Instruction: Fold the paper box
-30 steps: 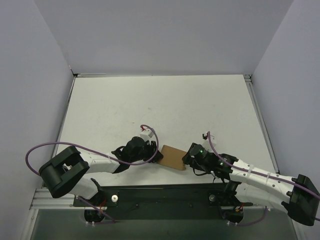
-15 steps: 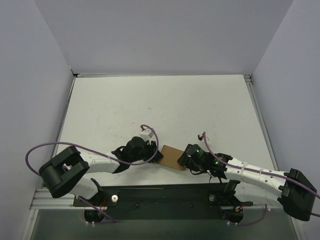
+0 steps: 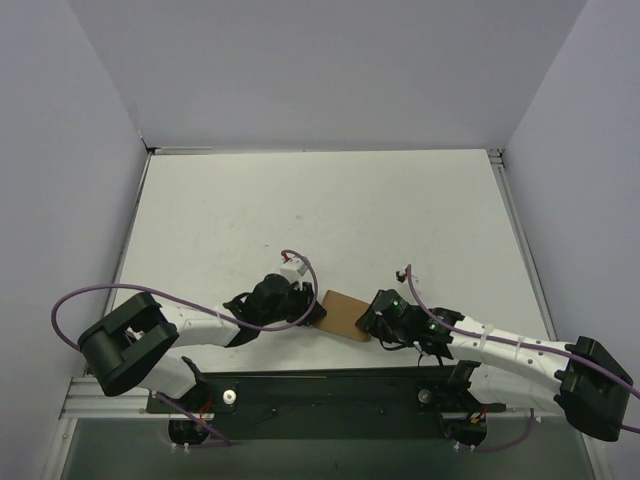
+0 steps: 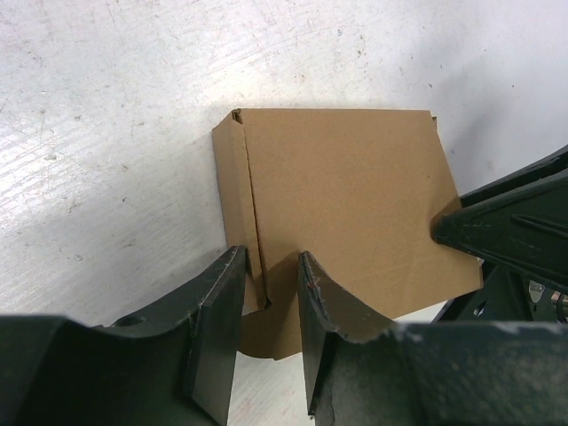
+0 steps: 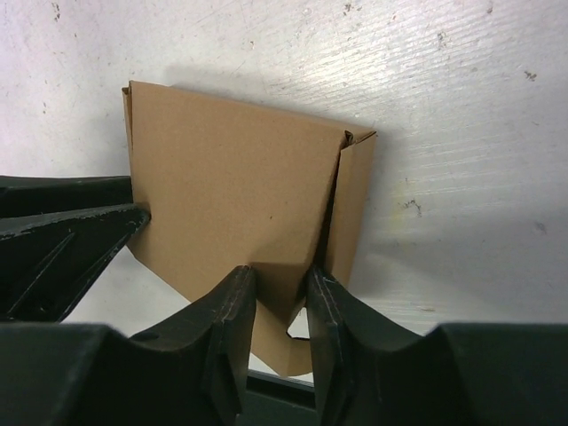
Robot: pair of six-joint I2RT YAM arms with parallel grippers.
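The paper box (image 3: 344, 312) is a flat brown cardboard piece near the table's front edge, held between my two arms. In the left wrist view the paper box (image 4: 346, 195) shows a narrow folded side flap on its left, and my left gripper (image 4: 269, 288) is shut on its near edge by that fold. My right gripper (image 5: 280, 297) is shut on the opposite edge of the paper box (image 5: 231, 195), next to a folded flap on the right. From above, the left gripper (image 3: 318, 312) and right gripper (image 3: 371, 322) face each other across the box.
The white table (image 3: 330, 210) stretches away behind the box, with grey walls on three sides. A black rail (image 3: 330, 385) runs along the near edge just below the box. Purple cables (image 3: 300, 262) loop over both wrists.
My right arm has slid a little left, toward the box, and its jaws have narrowed onto the box's edge. The left arm and the box have stayed put.
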